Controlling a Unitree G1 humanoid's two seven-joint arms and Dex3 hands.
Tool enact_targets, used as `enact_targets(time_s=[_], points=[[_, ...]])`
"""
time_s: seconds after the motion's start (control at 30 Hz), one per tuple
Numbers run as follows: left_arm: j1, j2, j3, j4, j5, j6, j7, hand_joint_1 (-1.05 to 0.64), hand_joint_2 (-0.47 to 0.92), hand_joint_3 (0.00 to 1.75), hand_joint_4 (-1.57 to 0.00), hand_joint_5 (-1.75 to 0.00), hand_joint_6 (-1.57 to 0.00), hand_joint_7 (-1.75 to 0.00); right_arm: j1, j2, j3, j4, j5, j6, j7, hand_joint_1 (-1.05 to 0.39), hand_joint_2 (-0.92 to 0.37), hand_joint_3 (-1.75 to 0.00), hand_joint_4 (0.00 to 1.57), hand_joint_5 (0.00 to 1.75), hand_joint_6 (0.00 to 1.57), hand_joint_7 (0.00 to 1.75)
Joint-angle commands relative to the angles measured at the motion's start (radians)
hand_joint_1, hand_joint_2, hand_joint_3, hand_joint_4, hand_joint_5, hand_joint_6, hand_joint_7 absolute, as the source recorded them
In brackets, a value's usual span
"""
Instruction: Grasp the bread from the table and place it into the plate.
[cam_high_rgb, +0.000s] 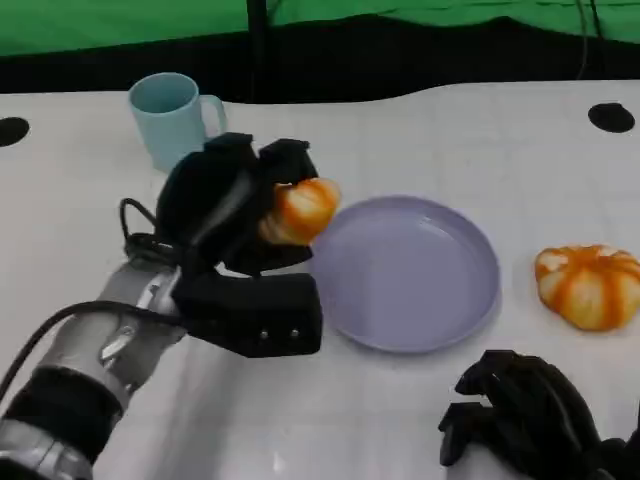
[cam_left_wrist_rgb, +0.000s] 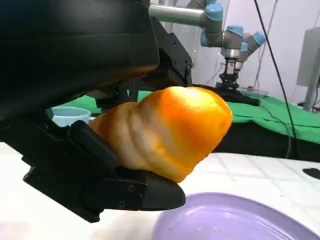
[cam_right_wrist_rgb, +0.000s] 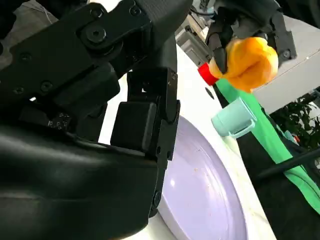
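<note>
My left hand (cam_high_rgb: 235, 205) holds an orange-and-cream bread roll (cam_high_rgb: 298, 211) in the air, just past the left rim of the lilac plate (cam_high_rgb: 410, 275). The left wrist view shows the bread (cam_left_wrist_rgb: 165, 131) pinched between black fingers (cam_left_wrist_rgb: 127, 192), with the plate (cam_left_wrist_rgb: 235, 220) lying below it. From the right wrist view the held bread (cam_right_wrist_rgb: 248, 62) hangs beyond the plate (cam_right_wrist_rgb: 202, 187). My right hand (cam_high_rgb: 525, 420) rests low by the table's front edge, right of the plate, fingers curled and holding nothing.
A second bread, round and ridged (cam_high_rgb: 590, 285), lies on the table right of the plate. A light blue mug (cam_high_rgb: 172, 118) stands at the back left, behind my left hand. Black holes (cam_high_rgb: 612, 117) mark the table's far corners.
</note>
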Motion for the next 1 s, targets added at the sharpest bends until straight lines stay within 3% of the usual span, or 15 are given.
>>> enact_targets(time_s=[0.03,0.13,0.27,0.37,0.43,0.6,0.63,0.73,0.83,0.93,0.97,1.0], points=[[-0.071,-0.036,-0.029,0.072,0.030,-0.020,0.030,-0.28,0.54,0.89,-0.85,-1.75,-0.62,-1.75,0.011,-0.008,-0.005,-0.014,0.004,-0.004,-0.002,-1.05,-0.72,0.00,1.57,0.77,1.57,0.39],[-0.107,-0.068,-0.041,0.130,0.035,-0.049,0.070,-0.27,0.46,1.02,-0.87,-1.75,-0.63,-1.75,0.012,-0.008,-0.005,-0.012,0.008,-0.006,0.004,-1.04,-0.72,0.00,1.57,0.77,1.57,0.38],[-0.173,-0.124,-0.072,0.213,0.048,-0.048,0.059,-0.30,0.46,1.09,-0.88,-1.75,-0.65,-1.75,0.013,-0.007,-0.002,-0.008,0.003,-0.019,0.007,-1.04,-0.73,-0.01,1.57,0.77,1.57,0.38],[-0.208,-0.152,-0.093,0.260,0.051,-0.046,0.029,-0.32,0.48,1.09,-0.90,-1.75,-0.71,-1.57,0.016,-0.007,0.000,-0.011,0.004,-0.018,0.009,-1.04,-0.73,-0.01,1.57,0.77,1.57,0.37],[-0.229,-0.172,-0.105,0.291,0.053,-0.045,0.012,-0.32,0.51,1.06,-0.89,-1.75,-0.78,-1.32,0.017,-0.005,0.000,-0.011,0.006,-0.020,0.010,-1.03,-0.73,0.00,1.57,0.76,1.57,0.37],[-0.271,-0.224,-0.130,0.363,0.056,-0.022,-0.010,-0.30,0.55,0.95,-0.87,-1.75,-0.83,-1.12,0.021,-0.007,0.002,-0.016,0.006,-0.013,0.009,-1.03,-0.73,0.00,1.57,0.76,1.57,0.36],[-0.277,-0.233,-0.136,0.376,0.056,-0.023,-0.014,-0.29,0.56,0.92,-0.87,-1.75,-0.84,-1.12,0.022,-0.007,0.003,-0.016,0.005,-0.016,0.011,-1.03,-0.73,0.00,1.57,0.76,1.57,0.36],[-0.292,-0.246,-0.146,0.406,0.048,-0.034,-0.049,-0.26,0.59,0.88,-0.86,-1.75,-0.74,-1.35,0.025,-0.006,0.006,-0.016,0.001,-0.026,0.013,-1.03,-0.73,0.00,1.57,0.76,1.57,0.36],[-0.309,-0.248,-0.153,0.426,0.035,-0.041,-0.129,-0.28,0.70,0.75,-0.78,-1.75,-0.67,-1.27,0.029,-0.002,0.008,-0.019,-0.004,-0.034,0.008,-1.03,-0.74,-0.01,1.57,0.76,1.57,0.36],[-0.328,-0.248,-0.161,0.431,0.035,-0.018,-0.226,-0.30,0.82,0.60,-0.70,-1.65,-0.64,-1.22,0.028,-0.002,0.010,-0.017,-0.004,-0.039,0.010,-1.03,-0.75,-0.01,1.57,0.76,1.57,0.37],[-0.336,-0.247,-0.169,0.431,0.042,0.001,-0.262,-0.38,0.88,0.52,-0.60,-1.37,-0.58,-0.92,0.028,-0.002,0.010,-0.016,-0.001,-0.037,0.013,-1.03,-0.75,-0.01,1.57,0.76,1.57,0.37],[-0.341,-0.247,-0.174,0.429,0.046,0.015,-0.288,-0.40,0.90,0.49,-0.57,-1.26,-0.57,-0.79,0.027,-0.002,0.009,-0.015,0.000,-0.037,0.014,-1.03,-0.75,-0.01,1.57,0.77,1.57,0.38]])
